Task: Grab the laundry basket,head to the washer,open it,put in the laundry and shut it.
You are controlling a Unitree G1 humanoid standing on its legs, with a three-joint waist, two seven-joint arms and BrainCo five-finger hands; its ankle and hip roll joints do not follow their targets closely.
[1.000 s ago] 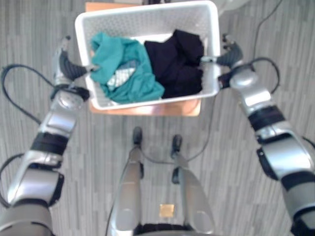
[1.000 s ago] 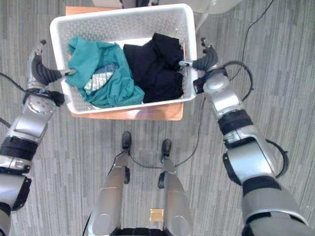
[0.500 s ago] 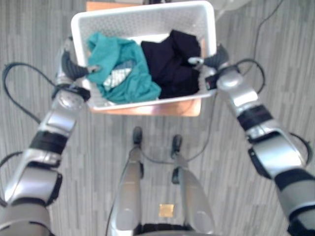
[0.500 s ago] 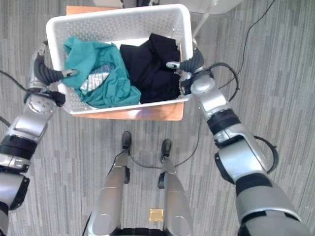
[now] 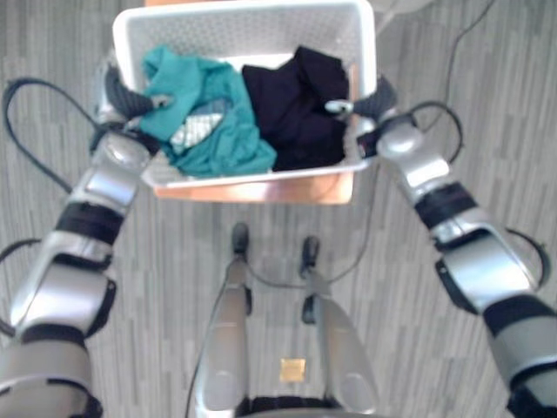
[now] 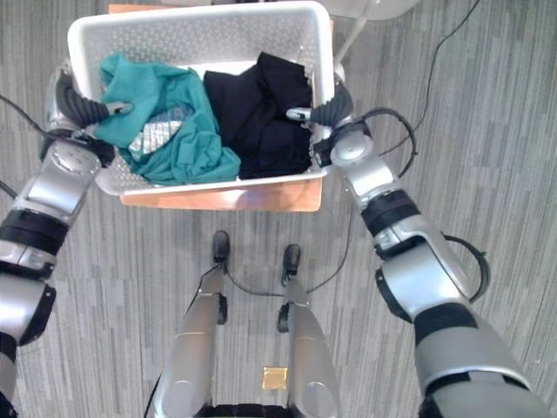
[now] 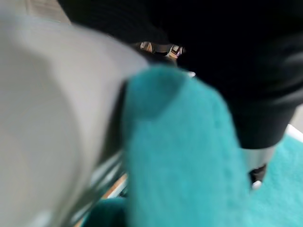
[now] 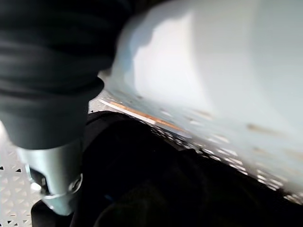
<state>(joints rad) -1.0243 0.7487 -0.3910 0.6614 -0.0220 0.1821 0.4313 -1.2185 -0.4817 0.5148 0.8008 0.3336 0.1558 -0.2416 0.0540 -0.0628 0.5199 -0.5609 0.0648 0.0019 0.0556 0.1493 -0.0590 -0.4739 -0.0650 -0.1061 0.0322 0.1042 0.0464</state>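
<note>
Left robot hand [image 6: 80, 108] hooked over the left rim of the laundry basket [image 6: 193, 32], thumb inside against the teal garment [image 6: 161, 126], other fingers hidden behind the wall. Right robot hand [image 6: 324, 113] same on the right rim, thumb inside by the black garment [image 6: 258, 109]; not yet clamped on the wall, outer fingers not visible.

Basket sits on the wooden surface [image 6: 222, 198], front edge close to the surface's near edge. Laundry in it, teal left, black right, piled near rim height.

Step, my read: securing the grip before the lift.

Risks:
- thumbs pinching cloth against the wall rather than bare plastic, so the grip could slip under load
- uneven lift would tilt the basket and the piled clothes could spill
- thin perforated wall may flex and pop out of the pinch
</note>
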